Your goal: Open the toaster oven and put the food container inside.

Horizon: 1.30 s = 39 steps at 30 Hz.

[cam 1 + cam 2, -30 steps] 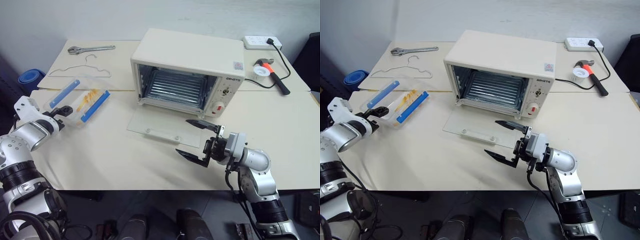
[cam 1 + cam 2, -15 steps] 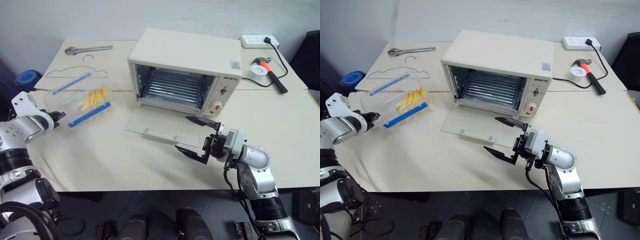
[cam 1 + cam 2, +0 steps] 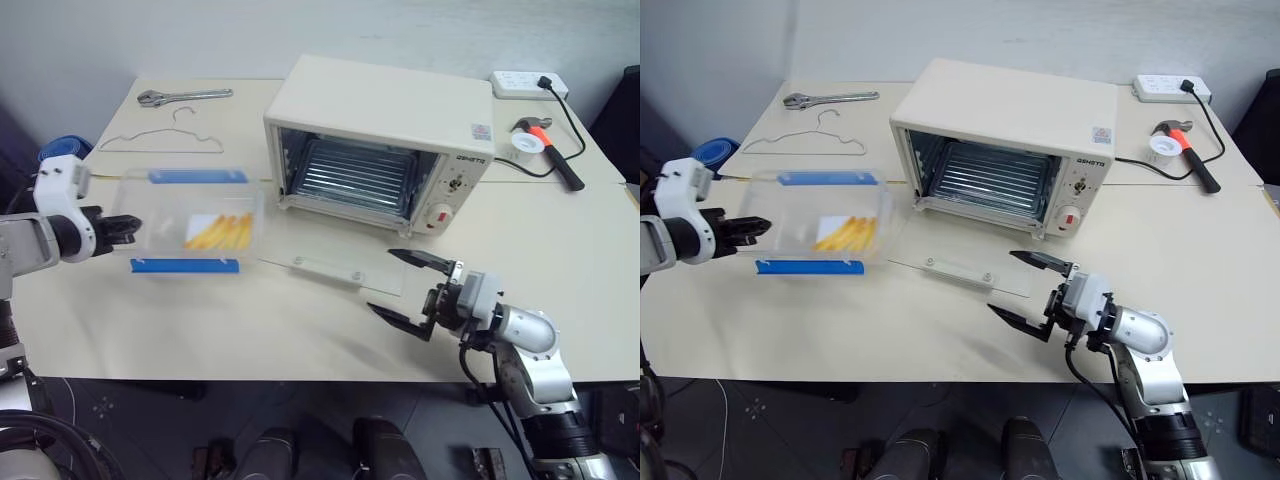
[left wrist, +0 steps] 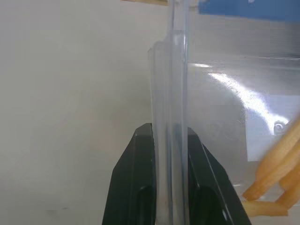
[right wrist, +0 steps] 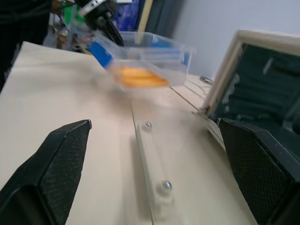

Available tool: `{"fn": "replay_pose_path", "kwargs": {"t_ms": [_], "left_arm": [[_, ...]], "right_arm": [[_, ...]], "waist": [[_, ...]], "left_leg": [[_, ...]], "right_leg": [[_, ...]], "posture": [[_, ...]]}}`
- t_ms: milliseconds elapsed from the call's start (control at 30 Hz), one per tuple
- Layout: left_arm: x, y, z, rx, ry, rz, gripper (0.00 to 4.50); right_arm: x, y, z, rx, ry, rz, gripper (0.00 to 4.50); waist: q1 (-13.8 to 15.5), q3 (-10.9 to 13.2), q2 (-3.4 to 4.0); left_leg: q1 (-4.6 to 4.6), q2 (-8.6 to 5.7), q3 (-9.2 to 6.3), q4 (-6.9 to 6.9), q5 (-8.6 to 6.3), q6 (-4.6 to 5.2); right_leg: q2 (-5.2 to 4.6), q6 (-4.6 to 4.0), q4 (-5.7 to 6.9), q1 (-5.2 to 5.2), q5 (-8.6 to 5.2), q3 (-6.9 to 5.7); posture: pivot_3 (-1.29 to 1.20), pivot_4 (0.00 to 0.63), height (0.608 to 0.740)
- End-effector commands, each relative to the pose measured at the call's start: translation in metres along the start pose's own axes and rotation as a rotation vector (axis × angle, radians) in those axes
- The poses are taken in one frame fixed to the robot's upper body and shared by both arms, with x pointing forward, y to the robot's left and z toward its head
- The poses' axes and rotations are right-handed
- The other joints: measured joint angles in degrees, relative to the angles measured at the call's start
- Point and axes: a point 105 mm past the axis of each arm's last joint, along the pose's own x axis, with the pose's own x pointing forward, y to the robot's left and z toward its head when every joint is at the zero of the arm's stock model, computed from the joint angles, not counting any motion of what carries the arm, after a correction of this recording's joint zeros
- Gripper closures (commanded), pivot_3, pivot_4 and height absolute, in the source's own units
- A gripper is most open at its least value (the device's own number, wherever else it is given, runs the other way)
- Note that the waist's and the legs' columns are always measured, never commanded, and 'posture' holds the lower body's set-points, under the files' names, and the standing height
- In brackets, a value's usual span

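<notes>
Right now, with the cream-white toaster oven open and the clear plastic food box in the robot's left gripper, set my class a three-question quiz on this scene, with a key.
1. True or false: the glass drop-down door of the cream-white toaster oven lies flat on the table.
2. What grips the short end wall of the clear plastic food container with blue clip strips? A) left gripper B) right gripper C) neither
3. Fill in: the right gripper, in front of the oven, is ____ and holds nothing.

Key
1. True.
2. A; the left wrist view shows its black fingers shut on the clear wall.
3. open
</notes>
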Motion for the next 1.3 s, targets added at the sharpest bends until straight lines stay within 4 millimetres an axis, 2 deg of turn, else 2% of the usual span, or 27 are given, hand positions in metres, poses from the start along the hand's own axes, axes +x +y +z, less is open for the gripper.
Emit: {"fn": "replay_pose_path", "kwargs": {"t_ms": [33, 200, 267, 367, 533, 600, 700, 833, 933, 1000, 1033, 1067, 1133, 1233, 1300], "left_arm": [[0.002, -0.052, 0.019, 0.13, -0.034, -0.167, 4.27], [0.031, -0.109, 0.029, 0.162, -0.049, -0.3, 4.27], [0.044, -0.126, 0.03, 0.166, -0.046, -0.33, 4.27], [0.06, -0.139, 0.028, 0.193, -0.028, -0.329, 4.27], [0.073, -0.143, 0.029, 0.2, -0.02, -0.311, 4.27], [0.075, -0.147, 0.032, 0.191, -0.03, -0.323, 3.53], [0.073, -0.155, 0.038, 0.171, -0.065, -0.37, 2.72], [0.063, -0.158, 0.053, 0.15, -0.167, -0.446, 1.47], [0.046, -0.153, 0.061, 0.205, -0.267, -0.532, 1.47], [0.03, -0.142, 0.057, 0.282, -0.29, -0.588, 1.47], [0.021, -0.135, 0.053, 0.345, -0.305, -0.629, 1.43], [0.011, -0.125, 0.046, 0.431, -0.328, -0.664, 1.63], [-0.001, -0.108, 0.015, 0.666, -0.333, -0.761, 2.03], [0.006, -0.095, -0.024, 0.733, -0.26, -0.827, 2.95], [0.013, -0.099, -0.046, 0.747, -0.229, -0.87, 3.52]], "right_arm": [[-0.016, -0.005, 0.007, -0.033, 0.019, -0.053, 0.0], [-0.041, -0.001, 0.004, -0.023, 0.094, -0.133, 0.0], [-0.046, 0.003, 0.004, -0.018, 0.108, -0.153, 0.0], [-0.045, 0.008, 0.006, -0.011, 0.104, -0.178, 0.0], [-0.038, 0.01, 0.012, -0.01, 0.083, -0.217, 0.0], [-0.037, 0.01, 0.013, -0.011, 0.08, -0.231, 0.0], [-0.035, 0.01, 0.015, -0.01, 0.075, -0.249, 0.0], [-0.029, 0.01, 0.023, 0.014, 0.059, -0.24, 0.0], [-0.022, 0.018, 0.031, 0.073, 0.063, -0.169, 0.0], [-0.018, 0.029, 0.034, 0.163, 0.083, -0.089, 0.0], [-0.017, 0.033, 0.032, 0.197, 0.122, -0.055, 0.18], [-0.016, 0.041, 0.027, 0.247, 0.179, -0.007, 0.39], [-0.01, 0.05, 0.017, 0.272, 0.258, 0.057, 0.94], [0.004, 0.057, 0.011, 0.313, 0.265, 0.102, 2.0], [0.018, 0.059, 0.006, 0.322, 0.257, 0.128, 2.65]], "waist": [[0.25, 0.02, -0.03], [0.0, 0.02, -0.03], [-0.27, 0.03, -0.05], [-0.46, 0.03, -0.05], [-0.3, 0.04, -0.05], [-0.05, 0.04, -0.06], [0.3, 0.04, -0.06], [0.59, 0.05, -0.07], [0.09, 0.05, -0.06], [-0.43, 0.05, -0.05], [-0.62, 0.05, -0.03], [-0.74, 0.05, -0.03], [-1.23, 0.04, 0.03], [-0.27, 0.06, 0.05], [0.56, 0.07, 0.03]], "left_leg": [[0.0, 0.0, -0.04, 0.05, 0.0, 0.0], [-0.01, 0.01, 0.01, 0.1, 0.02, -0.03], [-0.01, 0.0, 0.09, 0.1, 0.02, -0.03], [0.02, 0.04, 0.28, 0.09, 0.01, -0.03], [0.04, 0.07, 0.43, 0.1, 0.02, -0.03], [0.03, 0.05, 0.4, 0.13, 0.01, -0.03], [0.02, 0.01, 0.38, 0.18, 0.01, -0.01], [0.02, 0.0, 0.38, 0.21, 0.0, 0.0], [0.02, 0.04, 0.39, 0.19, 0.0, -0.01], [0.02, 0.07, 0.4, 0.16, -0.01, -0.02], [0.04, 0.09, 0.4, 0.12, -0.01, -0.03], [0.06, 0.1, 0.39, 0.07, -0.02, -0.04], [0.13, 0.11, 0.39, -0.02, -0.02, -0.04], [0.18, 0.13, 0.23, 0.01, -0.02, -0.05], [0.09, 0.1, 0.07, 0.16, -0.02, -0.01]], "right_leg": [[0.01, 0.0, -0.07, 0.03, 0.0, -0.02], [0.04, 0.0, 0.0, 0.01, 0.0, -0.02], [0.06, 0.0, 0.01, -0.02, 0.0, -0.07], [0.14, 0.01, 0.05, -0.09, 0.0, -0.12], [0.16, 0.0, 0.11, -0.19, 0.0, -0.06], [0.13, 0.01, 0.1, -0.18, 0.0, -0.08], [0.11, 0.01, 0.09, -0.13, 0.0, -0.09], [0.1, 0.01, 0.09, -0.12, 0.0, -0.09], [0.13, 0.01, 0.09, -0.14, 0.0, -0.09], [0.13, 0.01, 0.08, -0.15, 0.0, -0.09], [0.15, 0.01, 0.07, -0.17, 0.0, -0.07], [0.16, 0.01, 0.07, -0.19, 0.0, -0.04], [0.16, -0.02, 0.03, -0.18, -0.01, 0.0], [0.12, -0.09, -0.25, 0.05, -0.05, -0.05], [0.02, -0.14, -0.35, 0.17, -0.02, -0.04]], "posture": [[0.0, 0.15, 0.74], [0.0, 0.15, 0.74], [0.0, 0.15, 0.74], [0.0, 0.15, 0.74], [0.0, 0.15, 0.74], [0.0, 0.15, 0.74], [0.0, 0.15, 0.74], [0.0, 0.15, 0.74], [0.0, 0.15, 0.74], [0.0, 0.15, 0.74], [0.0, 0.15, 0.74], [0.0, 0.15, 0.74], [0.0, 0.15, 0.74], [0.0, 0.15, 0.74], [0.0, 0.15, 0.74]]}}
